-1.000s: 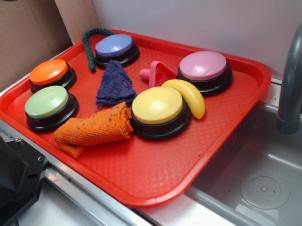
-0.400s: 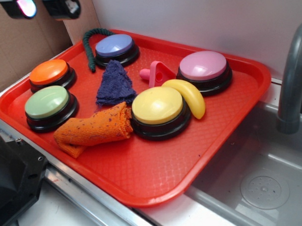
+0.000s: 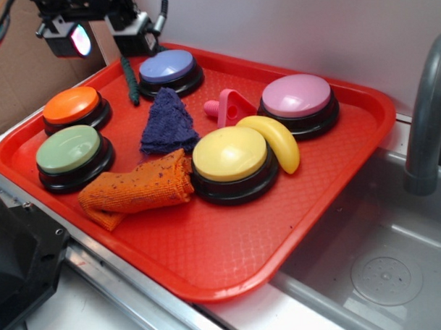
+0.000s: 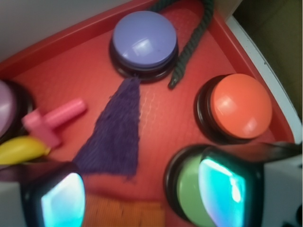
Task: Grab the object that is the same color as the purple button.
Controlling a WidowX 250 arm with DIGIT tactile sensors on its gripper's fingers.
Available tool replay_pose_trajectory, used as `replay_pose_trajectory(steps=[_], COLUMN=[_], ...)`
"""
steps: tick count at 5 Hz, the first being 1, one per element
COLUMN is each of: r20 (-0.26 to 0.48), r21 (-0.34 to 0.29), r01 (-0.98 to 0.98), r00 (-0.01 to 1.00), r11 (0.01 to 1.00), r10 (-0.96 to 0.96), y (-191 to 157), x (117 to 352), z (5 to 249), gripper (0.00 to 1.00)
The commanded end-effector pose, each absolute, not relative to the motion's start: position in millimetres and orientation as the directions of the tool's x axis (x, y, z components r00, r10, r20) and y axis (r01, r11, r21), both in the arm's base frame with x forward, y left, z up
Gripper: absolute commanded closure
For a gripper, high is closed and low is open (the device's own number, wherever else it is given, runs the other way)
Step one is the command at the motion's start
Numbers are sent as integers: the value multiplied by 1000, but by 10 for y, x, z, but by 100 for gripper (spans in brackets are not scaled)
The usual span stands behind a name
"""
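The object, a small dark purple knitted cloth (image 3: 167,123), lies flat near the middle of the red tray (image 3: 231,259), roughly triangular with its tip toward the purple button (image 3: 166,68) at the tray's back. My gripper (image 3: 104,37) hangs open above the tray's back left corner, left of the purple button and well above the cloth. In the wrist view the cloth (image 4: 116,132) lies ahead of my gripper (image 4: 142,196), below the purple button (image 4: 144,38). Nothing is between the fingers (image 4: 222,187).
Also on the tray are an orange cloth (image 3: 138,188), orange (image 3: 72,105), green (image 3: 69,150), yellow (image 3: 229,156) and pink (image 3: 296,97) buttons, a banana (image 3: 274,140), a pink toy (image 3: 226,107) and a green rope (image 3: 130,74). To the right are a sink (image 3: 383,268) and faucet (image 3: 425,121).
My gripper has come into view at the top left and moved down and rightward toward the tray's back corner. The things on the tray have not moved.
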State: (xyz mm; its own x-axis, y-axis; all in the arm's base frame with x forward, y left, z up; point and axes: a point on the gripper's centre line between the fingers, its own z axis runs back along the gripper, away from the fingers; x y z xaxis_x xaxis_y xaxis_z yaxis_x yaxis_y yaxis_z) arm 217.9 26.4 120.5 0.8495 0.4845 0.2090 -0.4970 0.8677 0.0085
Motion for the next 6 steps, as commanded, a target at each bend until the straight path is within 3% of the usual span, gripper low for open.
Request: replay_pose_trajectory(steps=[1,3,5,6], r20=[270,257,211,192], r21=[0,-6,-64,-40], r01=[-560,-565,-536,-539], r00=[797,796,818,822], r11=[828,825,842,841], r10=[540,547,536,536], y=[403,413,391,387], x=[2413,2467,2532,2537], z=[905,630,365,283], gripper=[0,0,0,0])
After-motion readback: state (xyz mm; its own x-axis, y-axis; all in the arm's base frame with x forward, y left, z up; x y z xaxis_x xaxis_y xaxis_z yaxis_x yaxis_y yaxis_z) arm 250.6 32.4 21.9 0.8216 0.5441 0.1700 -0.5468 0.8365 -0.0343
